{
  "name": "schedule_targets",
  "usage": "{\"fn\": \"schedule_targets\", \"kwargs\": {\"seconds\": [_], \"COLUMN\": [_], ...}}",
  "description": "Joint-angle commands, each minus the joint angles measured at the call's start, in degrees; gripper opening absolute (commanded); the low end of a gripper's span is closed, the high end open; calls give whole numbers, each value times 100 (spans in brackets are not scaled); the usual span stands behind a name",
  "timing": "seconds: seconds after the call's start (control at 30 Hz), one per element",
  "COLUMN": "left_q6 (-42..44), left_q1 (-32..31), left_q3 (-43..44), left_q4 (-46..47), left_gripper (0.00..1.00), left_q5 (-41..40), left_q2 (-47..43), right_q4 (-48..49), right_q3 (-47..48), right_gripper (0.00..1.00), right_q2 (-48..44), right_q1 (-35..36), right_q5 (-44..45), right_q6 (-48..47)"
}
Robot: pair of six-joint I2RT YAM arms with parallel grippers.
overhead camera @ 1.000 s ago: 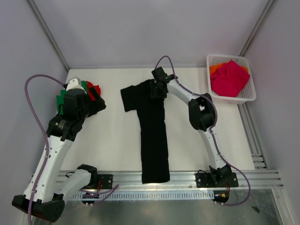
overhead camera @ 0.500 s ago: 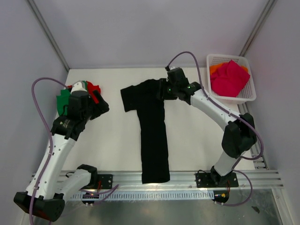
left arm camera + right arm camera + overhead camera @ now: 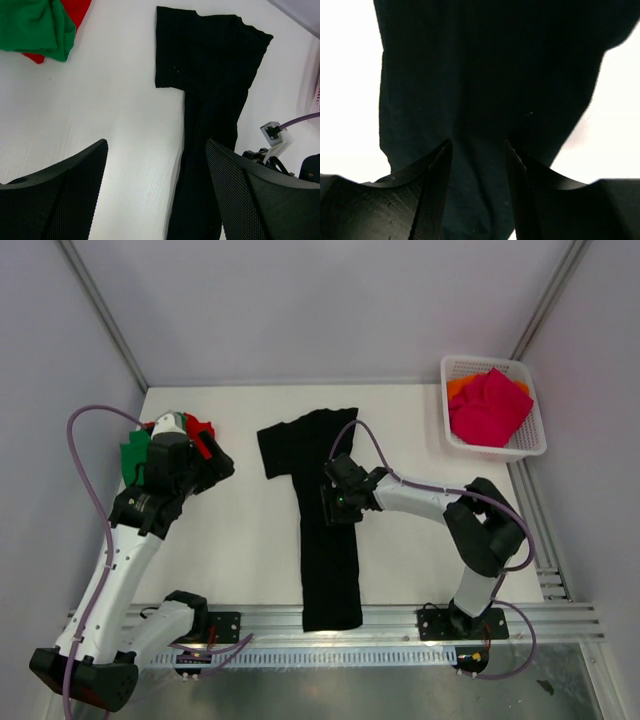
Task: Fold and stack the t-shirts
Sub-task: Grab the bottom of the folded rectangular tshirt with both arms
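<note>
**Black shirt laid long, right tool low over its middle**

The black t-shirt (image 3: 330, 570) lies flat on the counter (image 3: 240, 550) as 1 long strip. Its hem is at the near edge and 1 sleeve sticks out left at the far end. The cloth looks soft, light and limp, so it will likely sag and slide; a doubled edge or corner looks best to pinch.

Right tool (image 3: 477, 150) is just above mid-strip, fingers slightly parted, gripping nothing. Left tool (image 3: 156, 150) is wide and empty, well left of the shirt.

Farther left, green shirt (image 3: 132, 452) and red shirt (image 3: 203, 432) are bunched together.
</note>
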Motion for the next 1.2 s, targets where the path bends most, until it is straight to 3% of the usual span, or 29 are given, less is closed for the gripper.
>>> {"fn": "schedule_targets", "kwargs": {"seconds": [0.0, 0.3, 0.87, 1.17], "left_q6": [-81, -55, 95, 156], "left_q1": [-16, -7, -7, -7], "left_q3": [-38, -64, 76, 138], "left_q4": [198, 93, -30, -136], "left_gripper": [82, 82, 82, 82], "left_q5": [24, -116, -310, -406], "left_q2": [-51, -201, -280, -315], "right_q4": [311, 136, -788, -1254], "right_q3": [273, 704, 1416, 2672], "right_gripper": [50, 50, 50, 50], "right_q2": [63, 335, 1539, 2278], "right_q1": [53, 97, 132, 79], "right_q5": [-25, -60, 687, 951], "right_q6": [174, 42, -2, -327]}}
